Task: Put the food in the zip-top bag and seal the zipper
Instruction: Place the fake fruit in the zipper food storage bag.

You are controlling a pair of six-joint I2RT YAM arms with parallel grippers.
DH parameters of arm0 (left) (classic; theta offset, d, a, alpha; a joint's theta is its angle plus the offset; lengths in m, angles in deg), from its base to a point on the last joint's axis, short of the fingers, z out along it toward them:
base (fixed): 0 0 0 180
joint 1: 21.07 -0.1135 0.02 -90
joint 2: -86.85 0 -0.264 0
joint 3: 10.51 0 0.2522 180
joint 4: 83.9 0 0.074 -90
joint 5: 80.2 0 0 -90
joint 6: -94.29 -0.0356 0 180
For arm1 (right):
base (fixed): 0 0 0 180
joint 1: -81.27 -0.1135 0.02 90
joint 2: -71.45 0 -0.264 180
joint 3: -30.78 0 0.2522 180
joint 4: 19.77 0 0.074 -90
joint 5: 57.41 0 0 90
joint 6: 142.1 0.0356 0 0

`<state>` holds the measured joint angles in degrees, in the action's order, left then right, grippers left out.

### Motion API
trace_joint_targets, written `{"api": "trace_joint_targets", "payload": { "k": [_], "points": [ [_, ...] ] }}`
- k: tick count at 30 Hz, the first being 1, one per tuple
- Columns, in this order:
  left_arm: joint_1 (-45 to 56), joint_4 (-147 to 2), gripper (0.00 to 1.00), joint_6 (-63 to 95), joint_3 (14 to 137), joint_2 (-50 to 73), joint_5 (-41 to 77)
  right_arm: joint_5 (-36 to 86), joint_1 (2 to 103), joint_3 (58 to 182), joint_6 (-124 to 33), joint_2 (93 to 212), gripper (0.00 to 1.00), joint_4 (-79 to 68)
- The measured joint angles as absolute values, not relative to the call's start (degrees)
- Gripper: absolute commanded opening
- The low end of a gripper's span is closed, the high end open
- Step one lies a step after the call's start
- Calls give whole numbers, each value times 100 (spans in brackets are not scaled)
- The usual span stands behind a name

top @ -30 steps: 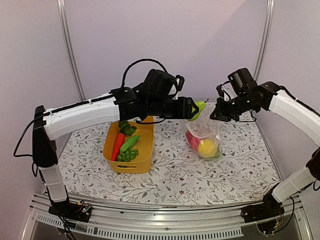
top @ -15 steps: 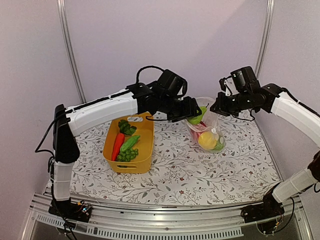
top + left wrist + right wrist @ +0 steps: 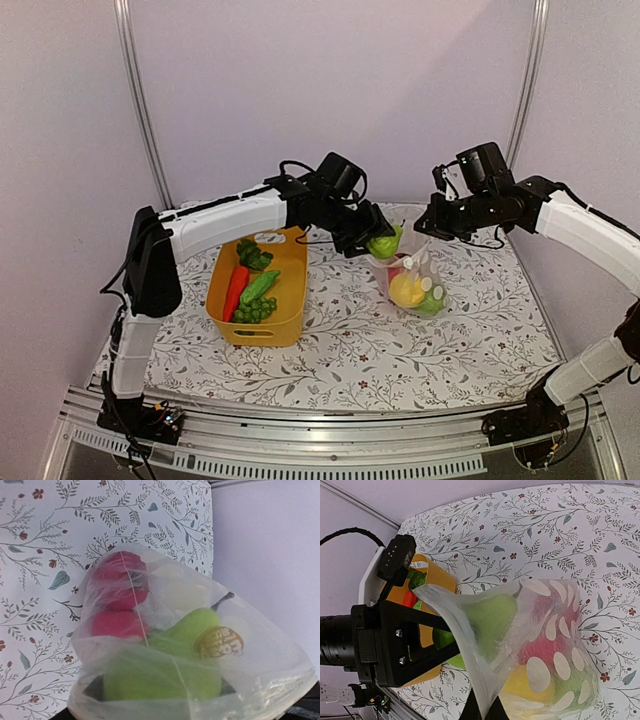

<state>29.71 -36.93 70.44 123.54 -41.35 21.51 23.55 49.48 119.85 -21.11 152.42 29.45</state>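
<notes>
- Yellow tub (image 3: 262, 333), bench left: carrot (image 3: 236, 290), cucumber (image 3: 259, 287) and other greens not yet bagged.
- My left gripper (image 3: 374, 241): jaws clamped on a green piece (image 3: 490, 617), inside the mouth of the zip-top bag (image 3: 420, 278).
- Bag: bench mid-right, holding red and yellow pieces.
- My right gripper (image 3: 424, 226): jaws pinching the bag rim, holding the mouth open.
- Step: loading.
- Next: release the piece and back out without snagging the film.

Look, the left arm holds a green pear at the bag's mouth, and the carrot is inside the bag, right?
Not quite. The carrot lies in the tub, not in the bag; the top view shows it. The rest is right: the left gripper holds the pear at the bag's mouth.
</notes>
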Motion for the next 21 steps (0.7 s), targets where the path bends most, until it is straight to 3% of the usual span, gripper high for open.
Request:
{"api": "trace_joint_targets", "payload": {
  "k": [3, 6, 21],
  "points": [
    [2954, -3922, 58, 7283, 12431, -4220, 2323, 2321, 4939, 11985, -2109, 15242, 0, 2945],
    [2954, -4156, 79, 7385, 12616, -4312, 2474, 2305, 4939, 11985, -2105, 15242, 0, 2943],
    [2941, -4034, 82, 6946, 12820, -3947, 2312, 2301, 4935, 11985, -2037, 15240, 0, 2950]
  ]
}}
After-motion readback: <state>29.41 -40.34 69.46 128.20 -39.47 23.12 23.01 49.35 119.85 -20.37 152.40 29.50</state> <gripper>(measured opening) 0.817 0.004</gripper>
